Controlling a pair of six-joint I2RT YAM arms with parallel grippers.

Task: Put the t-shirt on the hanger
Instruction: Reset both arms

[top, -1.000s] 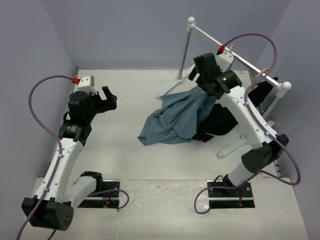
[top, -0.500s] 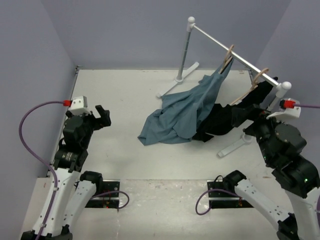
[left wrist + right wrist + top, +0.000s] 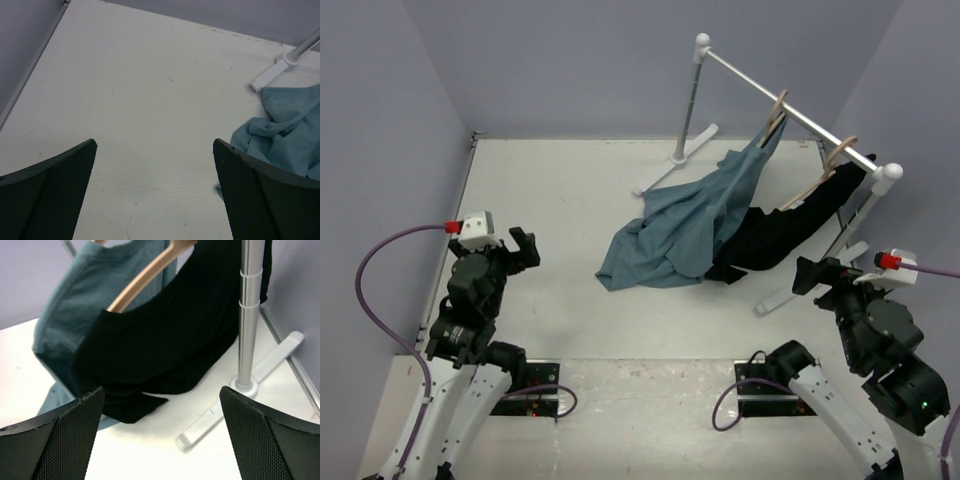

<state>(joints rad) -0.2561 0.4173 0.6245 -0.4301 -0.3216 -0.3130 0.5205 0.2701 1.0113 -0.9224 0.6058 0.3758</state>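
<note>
Since the right arm (image 3: pixel 868 335) drew back from the rail (image 3: pixel 805 118), hangs there unattended: hanger (image 3: pixel 777 105), hooked near the middle of the bar, tilted, pale wood showing above the collar. Carries the teal t-shirt (image 3: pixel 695 220) at its top end only; from there runs down in a long drape and piles on the table (image 3: pixel 560 180). Cannot tell from above whether both hanger shoulders sit inside the shirt or just one. Just beside it on the bar, toward the right end, twin hanger (image 3: pixel 830 165) with a black shirt (image 3: pixel 780 235), hem likewise on the table and touching the teal heap.

A second ago stood right at the hanger, over the teal cloth; now folded back near its base at the near right, right gripper (image 3: pixel 161 392) spread wide with nothing between the fingers, facing the black shirt and the post (image 3: pixel 250 315) from low down. Likewise the left gripper (image 3: pixel 154 150): pulled in toward its base on the near left, jaws fully apart, empty, teal cloth only at the edge of its view.

Reads as release and retreat: shirt left to the hanger, both arms clear. Probably the closing step, or close to it. Worth checking the fit, since the cloth lying on the table could drag the collar off one shoulder.
</note>
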